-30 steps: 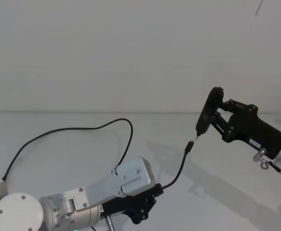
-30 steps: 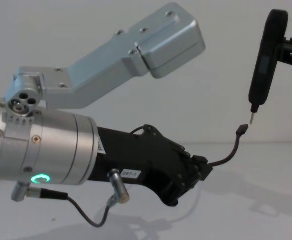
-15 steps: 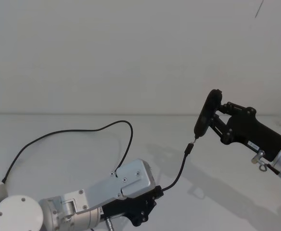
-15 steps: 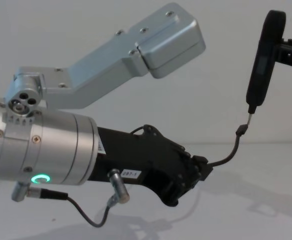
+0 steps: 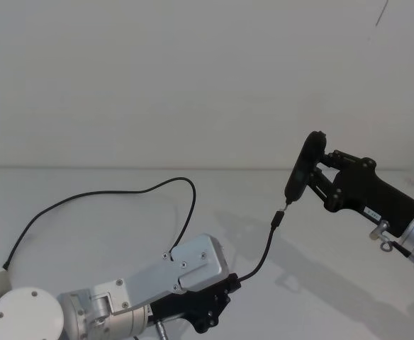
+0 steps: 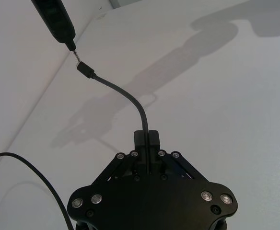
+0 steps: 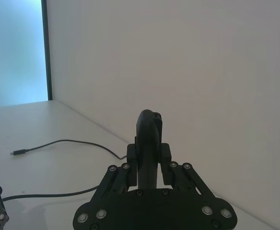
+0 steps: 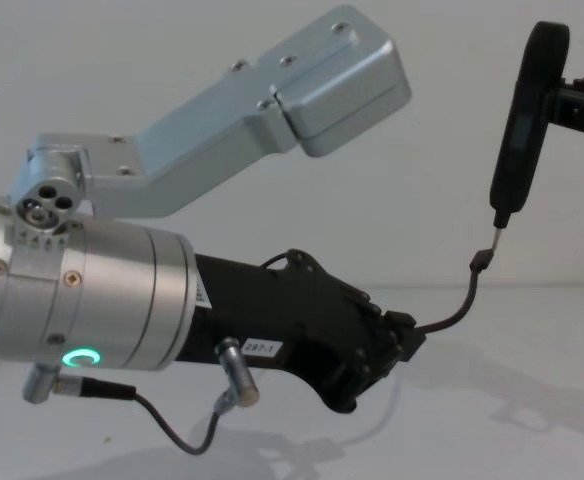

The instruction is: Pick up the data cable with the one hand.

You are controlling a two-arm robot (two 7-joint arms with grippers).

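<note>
- Right now my left end effector [image 5: 230,281] sits low over the white bench [image 5: 108,212], and its two fingers [image 6: 145,140] are clamped together on the data cable [image 5: 266,249].
- From the grip a short length of the data cable rises in a curve and ends in the small black plug [image 5: 280,217], which is held up in the air, off the bench.
- Behind the grip, the rest of the cord runs back past my left arm, arcs across the bench in a wide loop [image 5: 143,188] and trails off toward my left side.
- My right end effector [image 5: 319,176] is raised on the right, its fingers closed on a slim black pen-shaped tool [image 5: 303,167].
- That tool hangs nearly upright, tilted a little, with its thin metal tip [image 8: 497,222] pointing down.
- From the chest view the tip is just above the plug [image 8: 481,262]; in the left wrist view the tip [image 6: 75,52] seems to meet the plug's end [image 6: 85,69], but I cannot tell whether they truly touch.
- A short grey wire [image 8: 172,428] dangles under my left wrist, beside the green ring light [image 8: 80,357].
</note>
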